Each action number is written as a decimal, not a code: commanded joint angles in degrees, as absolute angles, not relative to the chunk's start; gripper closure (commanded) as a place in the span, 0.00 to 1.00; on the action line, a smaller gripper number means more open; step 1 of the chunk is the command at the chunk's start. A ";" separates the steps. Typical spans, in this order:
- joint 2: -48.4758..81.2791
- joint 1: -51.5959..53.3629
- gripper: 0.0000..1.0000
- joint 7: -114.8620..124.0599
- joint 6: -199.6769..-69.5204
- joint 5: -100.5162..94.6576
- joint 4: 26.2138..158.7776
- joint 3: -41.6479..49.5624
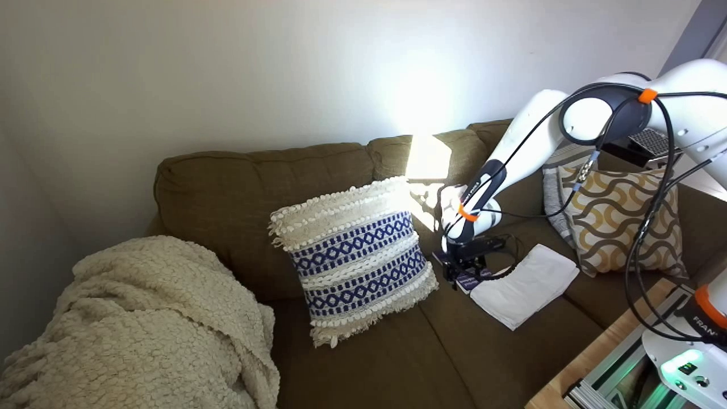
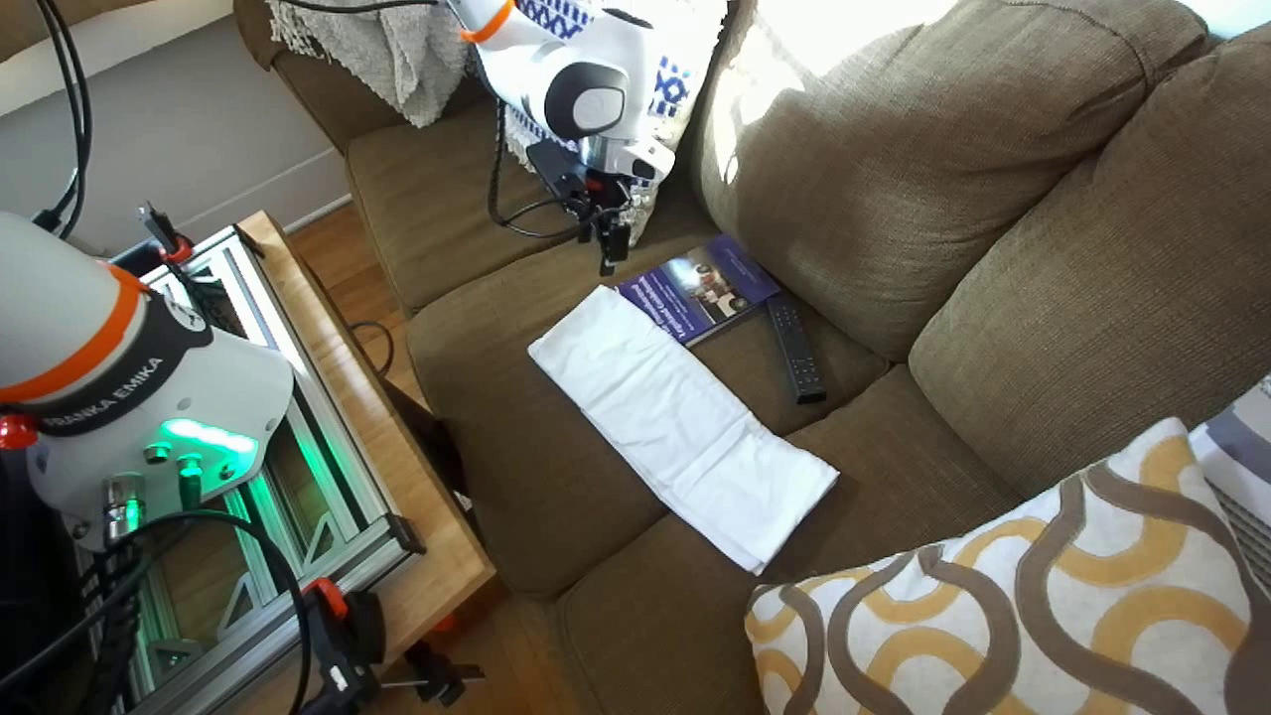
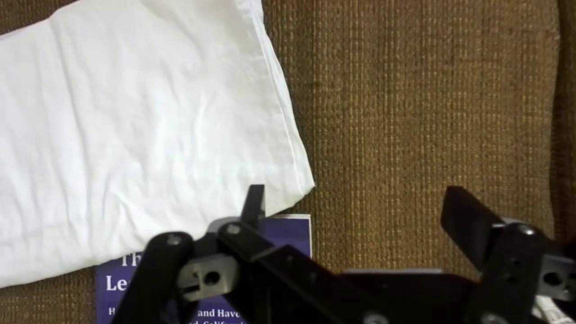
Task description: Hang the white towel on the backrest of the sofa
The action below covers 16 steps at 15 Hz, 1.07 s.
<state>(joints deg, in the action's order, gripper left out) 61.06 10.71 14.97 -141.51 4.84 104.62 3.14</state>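
The white towel (image 2: 685,432) lies folded and flat in a long strip on the sofa seat. It also shows in an exterior view (image 1: 525,287). In the wrist view the towel (image 3: 157,126) fills the upper left, one corner near the left finger. My gripper (image 3: 355,193) is open and empty, with seat fabric between its fingers. The gripper (image 2: 611,253) points down above the seat, just past the towel's end near the book. The sofa backrest (image 1: 244,210) is olive-brown, with a rounded top. It stands beyond the towel in an exterior view (image 2: 953,129).
A purple book (image 2: 700,283) touches the towel's edge, and a black remote (image 2: 794,348) lies beside it. A navy-and-white fringed pillow (image 1: 358,261) leans on the backrest near the arm. A yellow-patterned pillow (image 1: 619,221) and a cream blanket (image 1: 153,324) are on the sofa.
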 commanded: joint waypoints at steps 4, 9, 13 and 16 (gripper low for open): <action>66.70 14.62 0.00 20.93 -137.79 1.85 99.33 6.48; 69.71 15.97 0.00 23.12 -134.77 0.22 95.62 7.79; 71.88 16.40 0.00 24.10 -134.21 -0.78 93.28 8.28; 73.28 17.05 0.00 25.81 -136.07 -0.92 91.86 8.74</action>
